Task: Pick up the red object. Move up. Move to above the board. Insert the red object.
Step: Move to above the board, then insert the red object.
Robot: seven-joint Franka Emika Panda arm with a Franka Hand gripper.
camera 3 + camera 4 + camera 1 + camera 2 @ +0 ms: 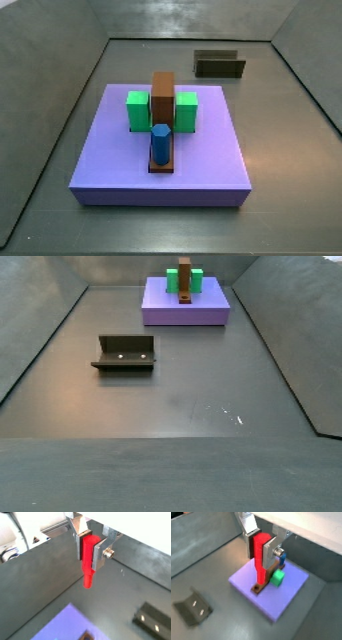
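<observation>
My gripper (88,562) is shut on the red object (87,577), a thin bright red peg that hangs upright below the fingers; both also show in a wrist view, the gripper (261,562) and the peg (259,574). The board (271,599) is a lavender slab lying below the peg. It bears a brown bar (163,95), two green blocks (138,110) and a blue peg (160,143). In a wrist view the red peg's tip lines up with the brown bar's end (258,588). Only a corner of the board (67,624) shows in a wrist view. The gripper is out of both side views.
The fixture (127,352) stands on the dark grey floor apart from the board (201,311); it also shows in a side view (221,65) and in both wrist views (152,619) (193,606). Grey walls enclose the floor.
</observation>
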